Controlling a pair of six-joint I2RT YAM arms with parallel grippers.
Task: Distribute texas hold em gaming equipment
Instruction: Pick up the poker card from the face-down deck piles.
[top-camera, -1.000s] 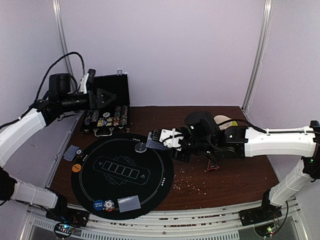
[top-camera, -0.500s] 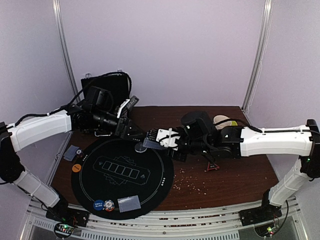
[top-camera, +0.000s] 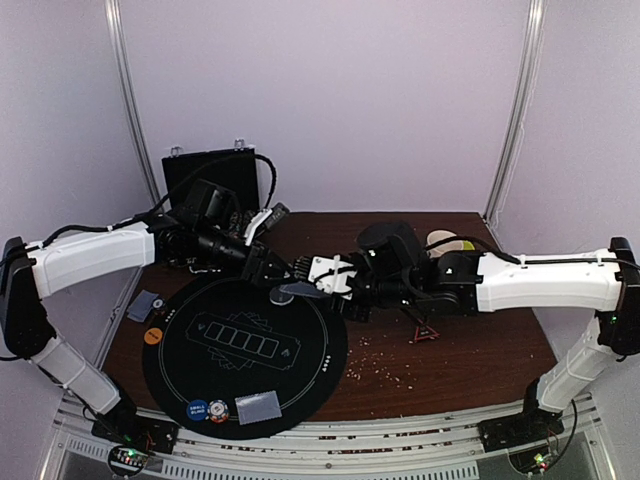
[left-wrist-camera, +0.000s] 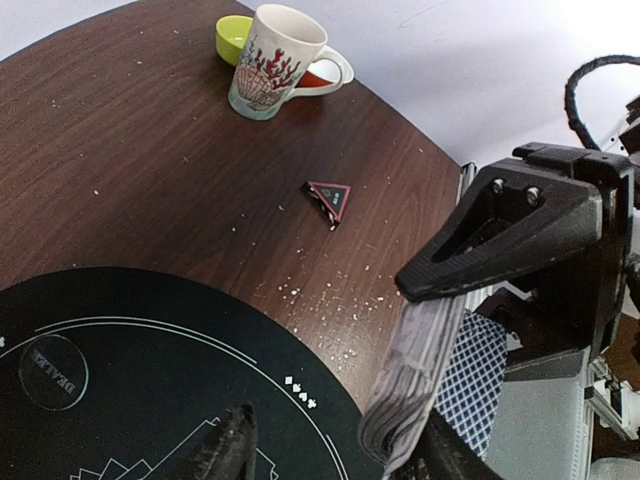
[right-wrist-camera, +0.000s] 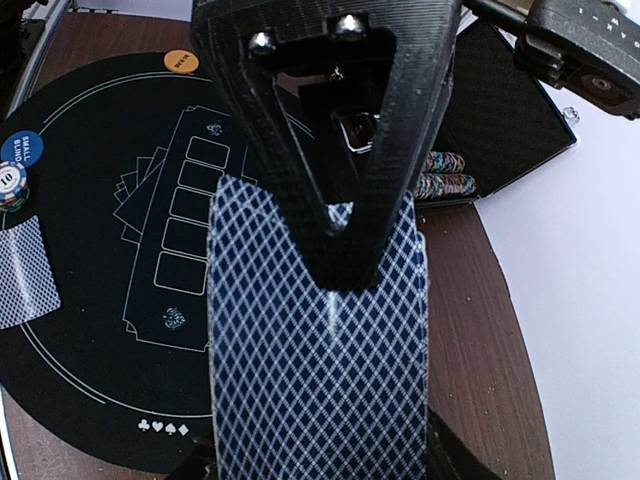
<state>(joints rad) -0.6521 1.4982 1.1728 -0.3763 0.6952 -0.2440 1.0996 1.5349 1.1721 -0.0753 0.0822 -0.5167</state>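
My right gripper (right-wrist-camera: 330, 228) is clamping the deck (right-wrist-camera: 315, 370), holding it over the far rim of the mat (top-camera: 200, 375). My left gripper (left-wrist-camera: 335, 458) is just arriving from the case (top-camera: 212, 178) and is now sitting at the deck's end. Its jaws are apart, gripping nothing, and the deck's edge is lying just beside one finger. I'm judging that I'm lining up to pull the next card. Already out: near card (top-camera: 258, 406), left card (top-camera: 144, 304), orange chip (top-camera: 152, 336), blue chip (top-camera: 197, 409), red-white chip (top-camera: 218, 410) and clear disc (left-wrist-camera: 52, 370). So dealing is looking partly done. The brown table (top-camera: 460, 365) is carrying crumbs, a mug (left-wrist-camera: 275, 60) and a triangle piece (left-wrist-camera: 329, 197). Pale walls are closing in the room.
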